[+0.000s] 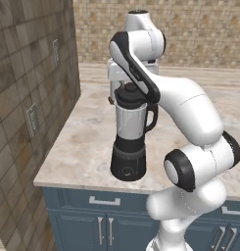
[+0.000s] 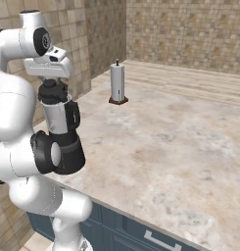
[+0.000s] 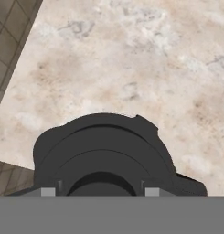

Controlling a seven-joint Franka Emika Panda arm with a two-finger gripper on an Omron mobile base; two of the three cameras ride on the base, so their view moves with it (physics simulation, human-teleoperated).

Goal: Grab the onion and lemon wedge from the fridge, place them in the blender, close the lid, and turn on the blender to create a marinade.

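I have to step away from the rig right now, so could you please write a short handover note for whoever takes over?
Gripper: directly above the lid, fingertips straddling its knob; whether it grips cannot be told.
Blender: upright on the marble counter near the front edge, black lid seated on the jar. Paper towel roll stands farther back.
Done: lid appears on the jar. Contents of the jar cannot be made out.
Left: release and lift off the lid, then turn the front dial to start the blender.
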